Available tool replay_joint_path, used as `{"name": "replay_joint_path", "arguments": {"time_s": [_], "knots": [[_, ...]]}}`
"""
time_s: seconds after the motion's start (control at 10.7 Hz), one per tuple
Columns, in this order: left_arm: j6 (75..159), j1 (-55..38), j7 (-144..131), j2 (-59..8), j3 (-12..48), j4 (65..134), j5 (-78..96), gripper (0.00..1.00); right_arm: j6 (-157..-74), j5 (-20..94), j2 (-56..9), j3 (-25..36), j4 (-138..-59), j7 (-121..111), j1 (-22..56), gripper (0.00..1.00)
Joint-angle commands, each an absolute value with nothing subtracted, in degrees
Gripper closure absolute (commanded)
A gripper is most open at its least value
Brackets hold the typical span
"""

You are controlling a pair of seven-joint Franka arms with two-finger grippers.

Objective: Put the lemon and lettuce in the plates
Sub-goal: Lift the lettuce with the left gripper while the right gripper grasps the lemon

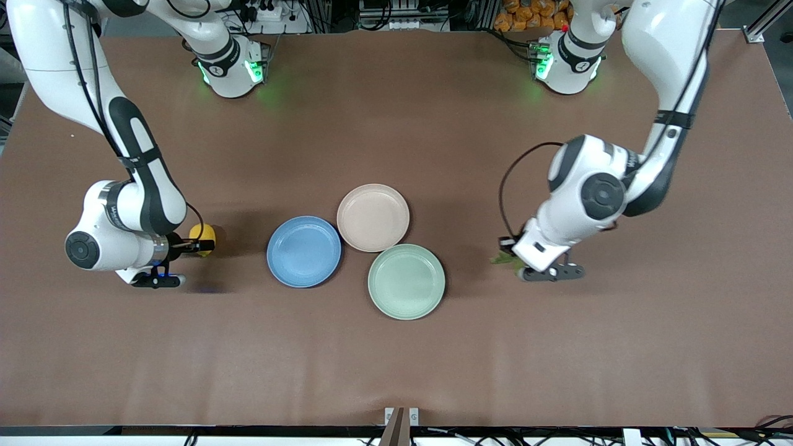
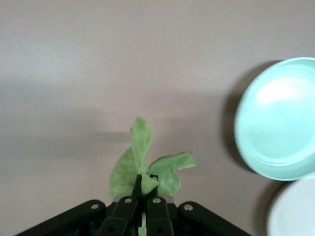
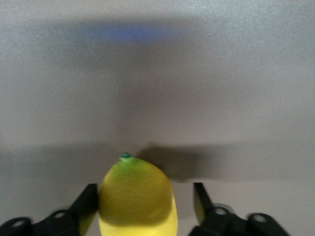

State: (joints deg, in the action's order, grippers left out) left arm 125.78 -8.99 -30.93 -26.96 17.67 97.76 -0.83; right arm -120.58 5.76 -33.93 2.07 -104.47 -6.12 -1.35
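Observation:
The lemon lies on the table toward the right arm's end, beside the blue plate. My right gripper is open around the lemon: one finger touches it, the other finger stands apart. My left gripper is shut on the lettuce well above the table toward the left arm's end. In the left wrist view the leaf sticks out from the closed gripper. The beige-pink plate is empty, as is the blue one.
A pale mint-green plate touches the beige-pink one and lies nearest the front camera; it also shows in the left wrist view. The beige-pink plate's edge shows beside it. The brown table spreads around.

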Motion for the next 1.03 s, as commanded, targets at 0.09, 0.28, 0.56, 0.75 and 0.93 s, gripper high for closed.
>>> {"name": "replay_joint_path", "arguments": {"time_s": [0.09,0.28,0.56,0.75,0.93], "knots": [[125.6,-14.0,-42.9,-26.7,19.0,96.2,2.3,1.0,-118.5,6.4,-33.7,1.7,-103.2,-6.9,-0.6,0.73],[125.9,-18.4,-50.5,-28.1,19.0,93.7,2.2,1.0,-113.7,6.4,-33.4,1.7,-99.3,-7.0,-1.0,0.85],[128.6,-24.0,-60.0,-30.4,18.9,91.3,1.9,1.0,-106.0,6.5,-33.3,1.6,-93.3,-6.9,-0.3,0.98],[133.2,-28.5,-67.3,-32.7,18.5,90.8,1.5,1.0,-102.6,6.7,-33.4,1.5,-89.2,-6.2,1.7,1.0],[138.1,-31.9,-72.2,-35.0,17.6,90.8,1.3,1.0,-102.6,7.0,-33.6,1.5,-88.2,-4.5,4.1,1.0]]}}
